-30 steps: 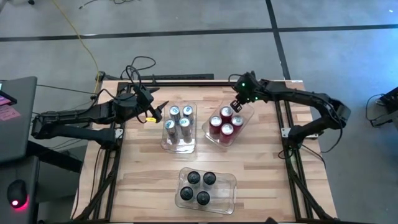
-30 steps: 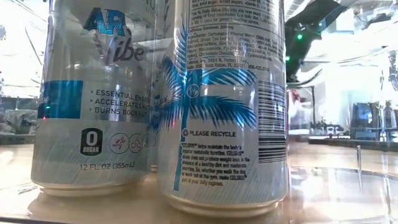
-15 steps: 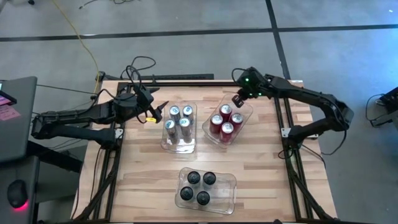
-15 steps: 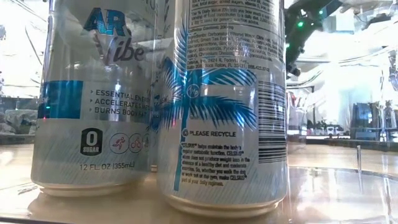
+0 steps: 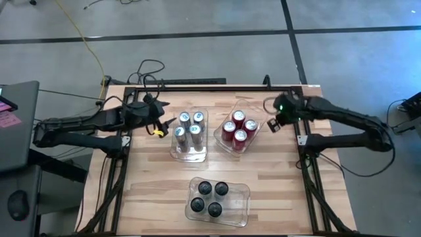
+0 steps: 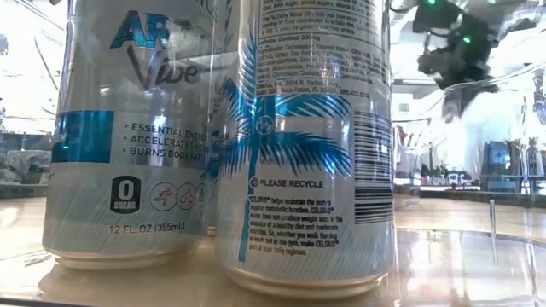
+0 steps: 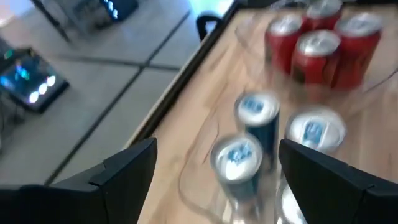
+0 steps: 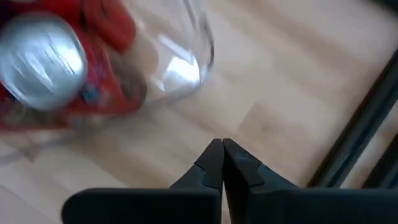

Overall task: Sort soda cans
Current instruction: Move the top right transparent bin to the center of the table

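All twelve soda cans sit in clear bins on the wooden table (image 5: 151,191) — four silver-blue cans (image 5: 189,127) in the middle bin (image 5: 189,155), four red cans (image 5: 238,128) in the bin (image 5: 227,146) to their right, four black cans (image 5: 209,197) in the near bin (image 5: 243,197). The right gripper (image 5: 273,124) hovers beside the red cans' bin, fingertips pressed together and empty. The left gripper (image 5: 160,122) waits left of the silver-blue cans — fingers spread wide.

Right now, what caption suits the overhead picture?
Twelve soda cans sorted by colour into three bins, both arms drawn back.
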Controlling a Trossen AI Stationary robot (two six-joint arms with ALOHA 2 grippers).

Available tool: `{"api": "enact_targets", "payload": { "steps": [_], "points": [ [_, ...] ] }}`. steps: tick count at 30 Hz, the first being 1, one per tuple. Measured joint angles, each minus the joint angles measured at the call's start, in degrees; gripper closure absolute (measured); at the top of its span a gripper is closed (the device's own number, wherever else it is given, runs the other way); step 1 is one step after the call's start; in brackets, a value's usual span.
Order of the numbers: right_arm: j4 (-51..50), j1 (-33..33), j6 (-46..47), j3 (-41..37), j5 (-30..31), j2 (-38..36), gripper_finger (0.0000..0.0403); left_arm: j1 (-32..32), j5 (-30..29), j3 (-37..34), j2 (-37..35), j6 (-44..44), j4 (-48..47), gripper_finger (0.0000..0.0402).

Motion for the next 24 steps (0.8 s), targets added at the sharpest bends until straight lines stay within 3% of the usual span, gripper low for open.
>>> {"api": "enact_targets", "payload": {
  "steps": [6,9,15,20,24],
  "points": [
    [9.06,8.54,9.09,-12.01,-0.30,-1.73,0.0397,0.05,-2.28,0.00,-4.16,-9.62,-13.76,0.0075],
    [16.59,10.38,9.95,-15.75,2.52,-0.99,0.0397,0.05,-2.30,-0.14,-6.68,-15.77,-20.25,0.0081],
    [21.73,8.32,8.17,-18.11,9.67,1.14,0.0395,-0.03,-2.22,-5.82,-10.93,-23.44,-21.80,0.0086],
    [27.58,5.25,1.39,-18.95,9.49,2.84,0.0395,-0.06,-0.63,-12.37,-11.86,-30.52,-20.28,0.0086],
    [32.64,2.85,-4.57,-19.03,7.60,4.36,0.0395,-0.29,3.14,-14.57,-11.87,-30.99,-15.70,0.0086]
  ]
}}
